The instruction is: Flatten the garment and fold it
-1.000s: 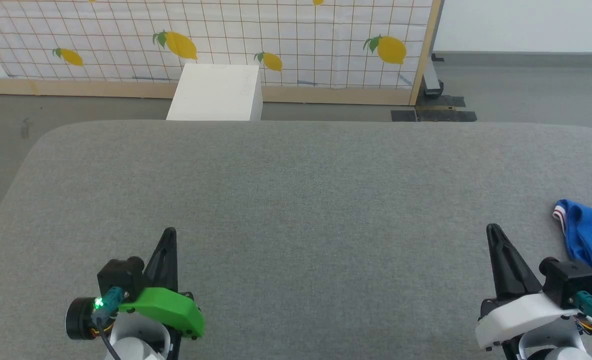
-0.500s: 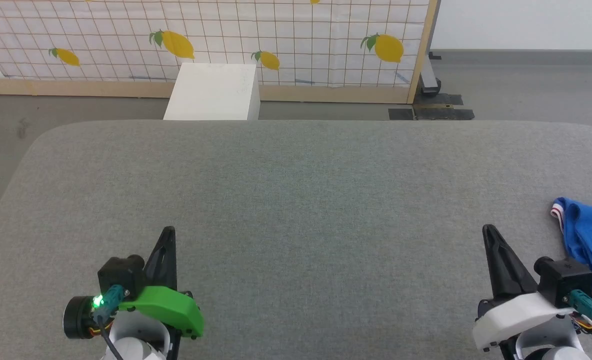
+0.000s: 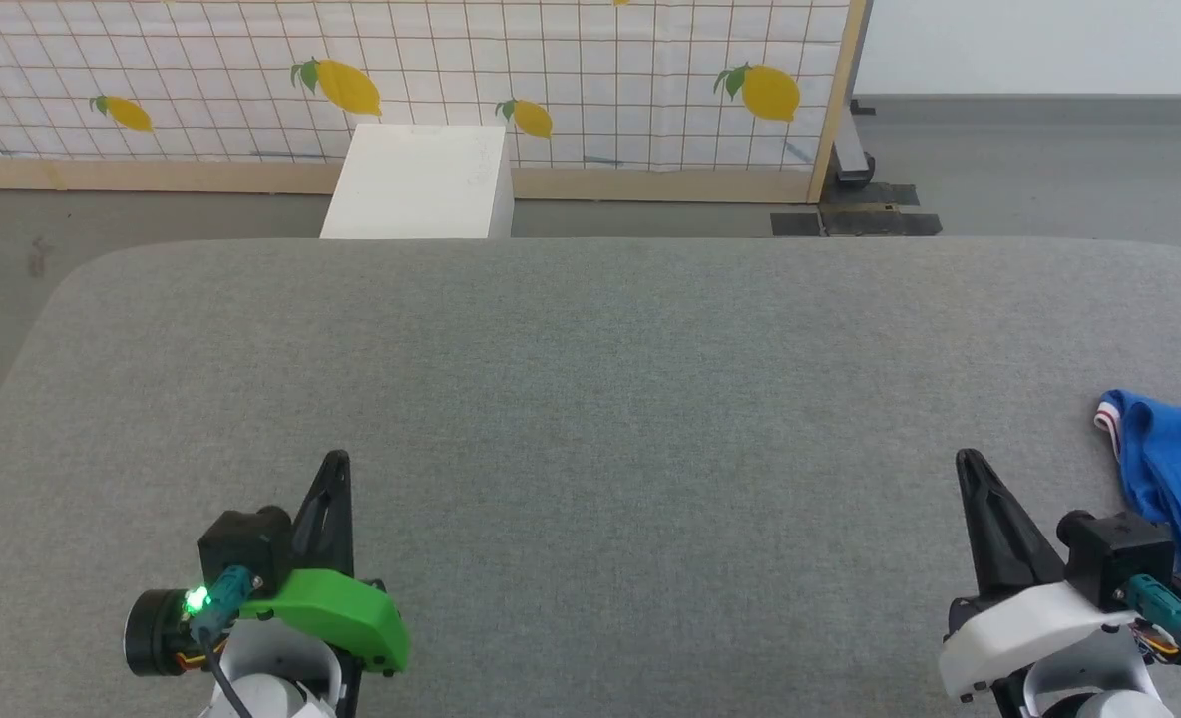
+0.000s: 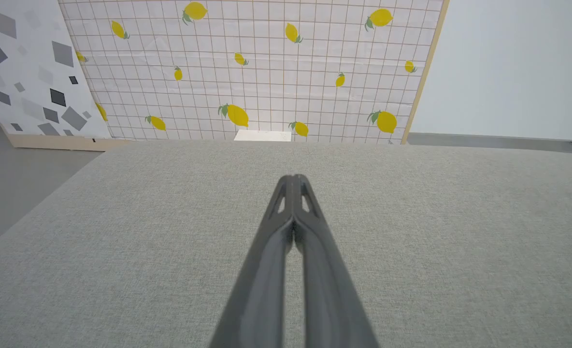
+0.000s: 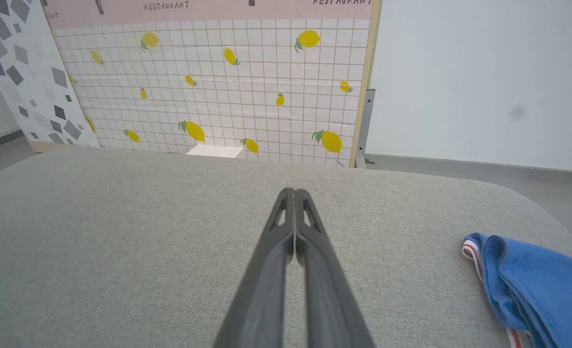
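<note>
Grey fabric surface (image 3: 590, 399), lemon-print screen (image 3: 551, 80) beyond, garment (image 3: 1174, 469) at right edge; left tool (image 3: 336, 461), right tool (image 3: 968, 459) closed, empty

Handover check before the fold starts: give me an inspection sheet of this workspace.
Surface: grey fabric table, flat, rounded corners.
Job's things: blue garment bunched near the table's right edge, beside the right claw, untouched.
Clutter: nothing seen.
Grippers: left claw shut, empty; right claw shut, empty.
Cables: left wrist plug and right wrist plug, teal, short leads, no snag seen.
Surroundings: lemon-print panel, white box, grey floor.
</note>
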Tool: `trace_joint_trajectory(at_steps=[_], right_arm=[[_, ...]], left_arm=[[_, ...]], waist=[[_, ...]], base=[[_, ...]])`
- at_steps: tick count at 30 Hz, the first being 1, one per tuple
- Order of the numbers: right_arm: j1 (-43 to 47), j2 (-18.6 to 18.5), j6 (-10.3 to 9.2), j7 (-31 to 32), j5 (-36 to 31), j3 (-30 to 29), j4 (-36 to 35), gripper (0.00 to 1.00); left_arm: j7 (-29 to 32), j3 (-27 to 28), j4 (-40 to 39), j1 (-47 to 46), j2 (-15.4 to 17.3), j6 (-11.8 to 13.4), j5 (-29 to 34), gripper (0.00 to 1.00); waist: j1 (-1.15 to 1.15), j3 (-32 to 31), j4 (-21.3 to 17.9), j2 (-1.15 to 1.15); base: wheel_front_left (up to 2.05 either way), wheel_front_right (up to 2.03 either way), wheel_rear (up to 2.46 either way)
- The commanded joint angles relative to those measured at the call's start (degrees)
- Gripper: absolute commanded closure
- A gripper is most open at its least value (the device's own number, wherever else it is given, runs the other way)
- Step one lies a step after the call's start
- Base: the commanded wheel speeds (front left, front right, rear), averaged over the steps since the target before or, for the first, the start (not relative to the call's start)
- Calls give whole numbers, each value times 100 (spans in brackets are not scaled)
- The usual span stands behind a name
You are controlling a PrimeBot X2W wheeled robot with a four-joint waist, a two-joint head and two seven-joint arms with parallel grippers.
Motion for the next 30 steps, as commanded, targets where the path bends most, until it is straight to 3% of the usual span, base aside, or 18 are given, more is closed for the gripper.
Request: trace_joint_trajectory(at_steps=[1, 30], right_arm=[[-109, 9, -5, 14, -58, 19, -9, 100], [-171, 13, -7, 141, -211, 113, -13, 100]], left_arm=[[33, 4, -60, 99, -19, 38, 83, 100], [366, 61, -487, 229, -82, 118, 397, 100]], waist=[[0, 2, -4, 0], [0, 42, -81, 0]], base=[[0, 0, 0], [0, 0, 0]])
